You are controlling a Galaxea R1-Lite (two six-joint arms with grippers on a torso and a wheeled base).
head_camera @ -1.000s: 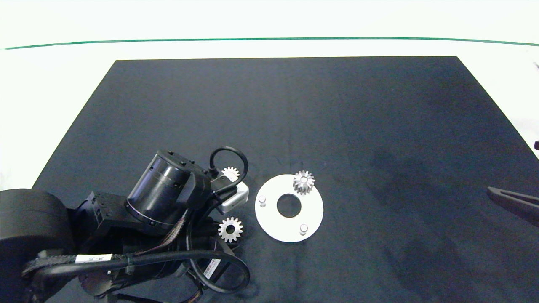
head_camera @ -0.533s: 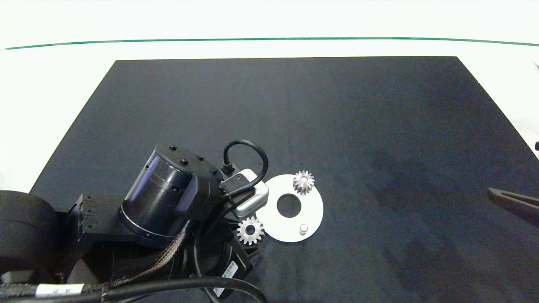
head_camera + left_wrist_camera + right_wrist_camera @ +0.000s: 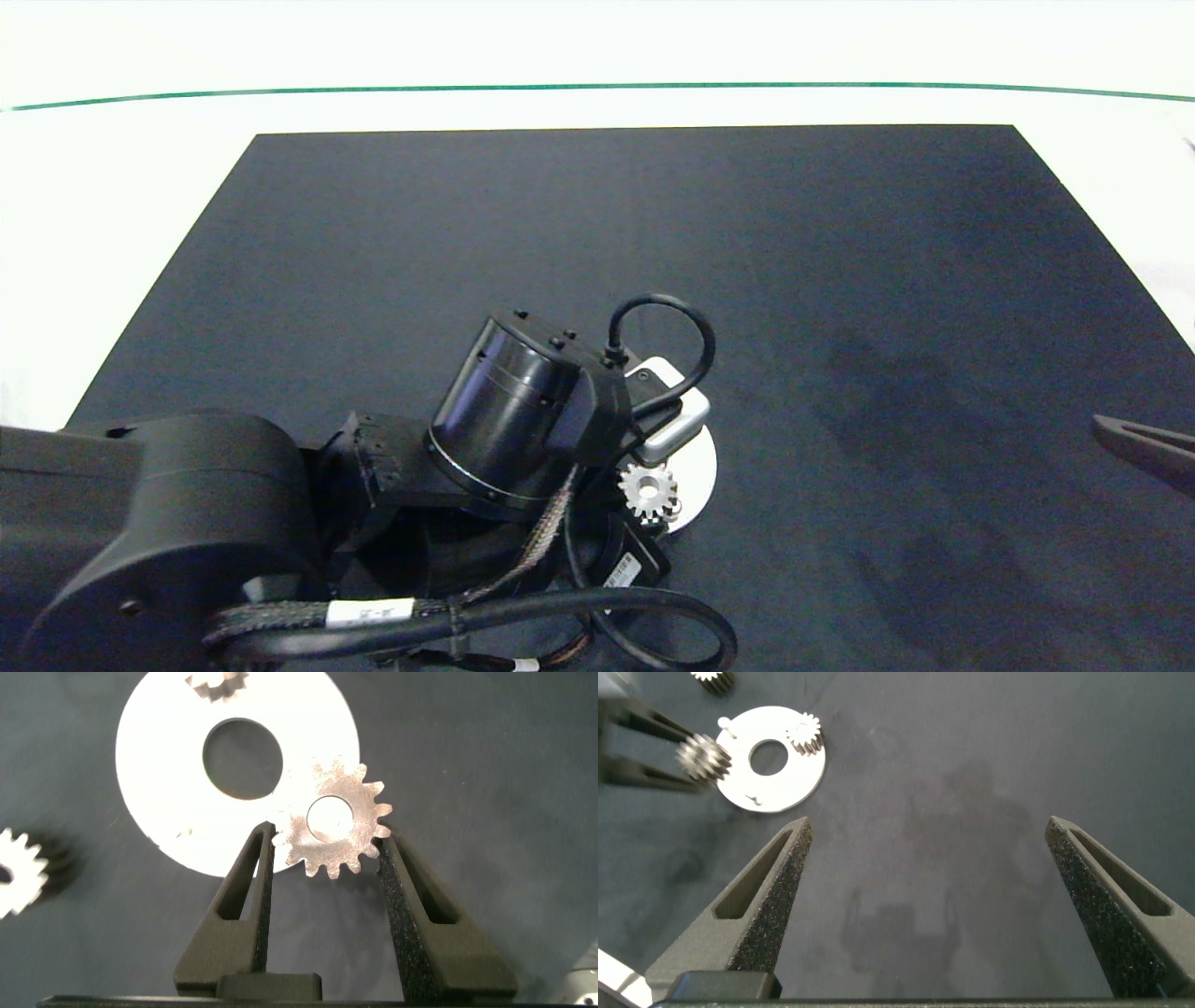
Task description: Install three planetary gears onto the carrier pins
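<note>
Three planetary gears show in all. One (image 3: 334,819) is pinched flat between the two fingers of the left claw (image 3: 327,854), its teeth against both pads and its bore facing the wrist camera; it hangs over the rim of the white disc (image 3: 159,775), just beside the disc's big centre hole. A second gear (image 3: 805,735) sits on the disc at its edge, on the far side of the hole from the held one. The third gear (image 3: 17,871) lies on the black mat (image 3: 653,233) near the disc but clear of it.

Of the carrier pins, two can be made out plainly, standing bare near the disc's rim.

White labels are wrapped on the left arm's cable, but their print is too small to read.

The left arm reaches in low across the worktop, wrist bent down over the disc. The right claw (image 3: 934,863) is parked well apart at the mat's right side, fingers spread wide and holding nothing.
</note>
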